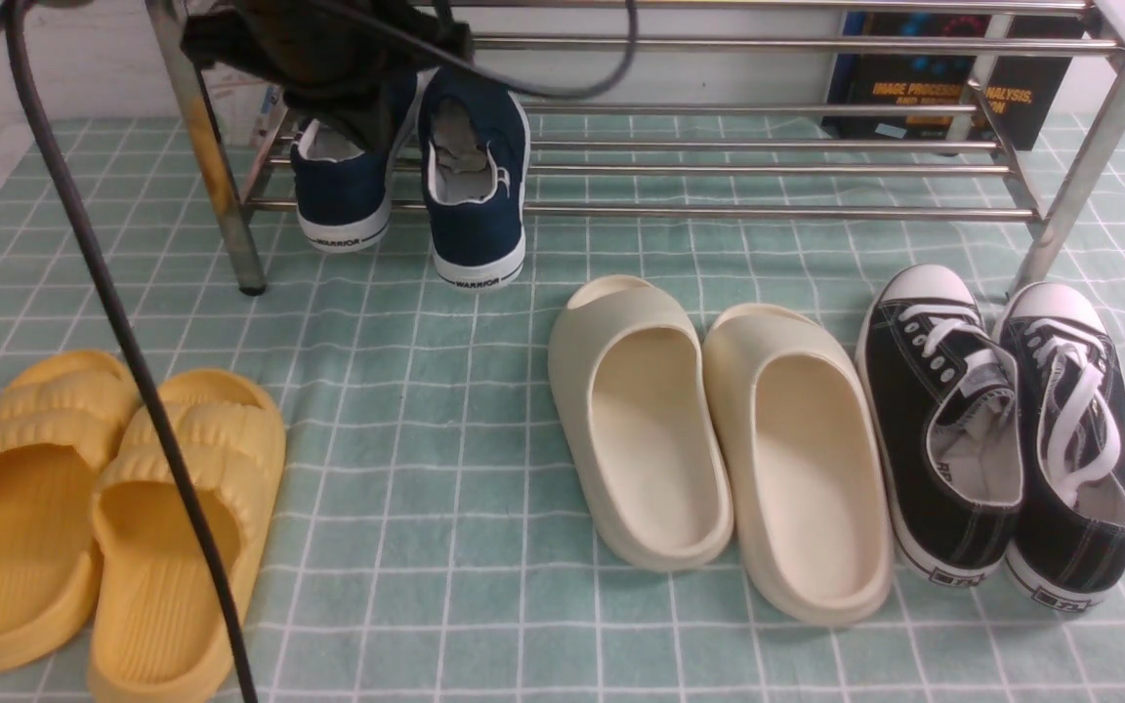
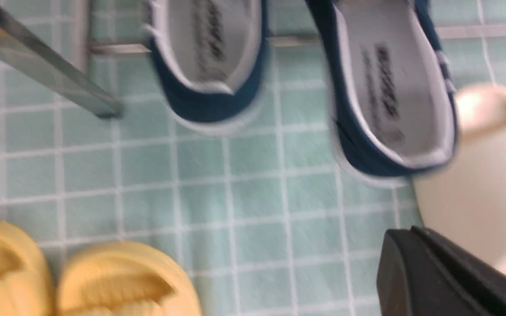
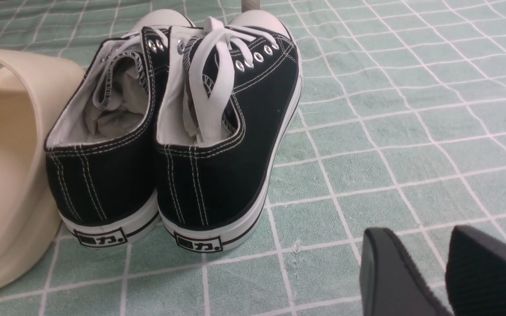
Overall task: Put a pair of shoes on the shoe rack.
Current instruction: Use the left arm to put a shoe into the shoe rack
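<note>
Cloth [image 1: 445,410], green with white checks, lies under left gripper [image 2: 411,250] pressed together, right gripper [image 3: 426,245] parted.

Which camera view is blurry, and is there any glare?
Left wrist view: motion-blurred, navy shoes and their lettering smeared. Front view: sharp, mild glints on the steel rack. Right wrist view: sharp on the black sneakers.

The fingers [image 3: 389,272] are matte black (one pad [image 3: 490,267] finely ribbed); the cable [image 1: 128,351] is black too.
</note>
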You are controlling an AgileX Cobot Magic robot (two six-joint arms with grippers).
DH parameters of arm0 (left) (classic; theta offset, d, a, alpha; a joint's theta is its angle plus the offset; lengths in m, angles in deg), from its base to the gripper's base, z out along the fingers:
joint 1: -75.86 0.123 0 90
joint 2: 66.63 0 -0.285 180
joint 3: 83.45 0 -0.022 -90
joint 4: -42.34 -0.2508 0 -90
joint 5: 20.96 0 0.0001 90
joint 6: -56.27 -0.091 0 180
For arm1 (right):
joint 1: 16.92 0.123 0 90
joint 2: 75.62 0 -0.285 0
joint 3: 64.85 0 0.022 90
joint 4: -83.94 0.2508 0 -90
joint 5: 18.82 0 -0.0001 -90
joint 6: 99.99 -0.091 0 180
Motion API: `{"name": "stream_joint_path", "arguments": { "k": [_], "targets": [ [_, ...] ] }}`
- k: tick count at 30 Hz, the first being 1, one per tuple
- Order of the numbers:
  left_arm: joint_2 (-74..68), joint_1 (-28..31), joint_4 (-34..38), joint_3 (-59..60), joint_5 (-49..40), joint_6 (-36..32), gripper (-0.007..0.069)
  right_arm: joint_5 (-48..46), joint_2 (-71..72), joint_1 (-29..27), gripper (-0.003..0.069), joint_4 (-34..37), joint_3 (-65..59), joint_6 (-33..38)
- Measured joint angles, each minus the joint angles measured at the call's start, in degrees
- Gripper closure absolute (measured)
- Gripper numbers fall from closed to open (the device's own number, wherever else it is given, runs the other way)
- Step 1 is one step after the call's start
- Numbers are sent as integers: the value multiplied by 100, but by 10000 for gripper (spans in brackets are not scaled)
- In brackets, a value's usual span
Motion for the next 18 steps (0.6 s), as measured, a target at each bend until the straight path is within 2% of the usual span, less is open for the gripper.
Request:
{"name": "stream_joint_path", "arguments": {
  "k": [2, 7, 13, 18],
  "targets": [
    [24, -131, 115, 334, 151, -33, 638, 0, 0, 0, 420, 0, 0, 0],
    [-267, -537, 352, 1225, 1170, -164, 638, 0, 0, 0, 420, 0, 0, 0],
    [-759, -446, -40, 984, 1852, 11, 638, 0, 0, 0, 420, 0, 0, 0],
    [-1075, -286, -76, 456, 1746, 77, 638, 0, 0, 0, 419, 0, 0, 0]
  ]
}}
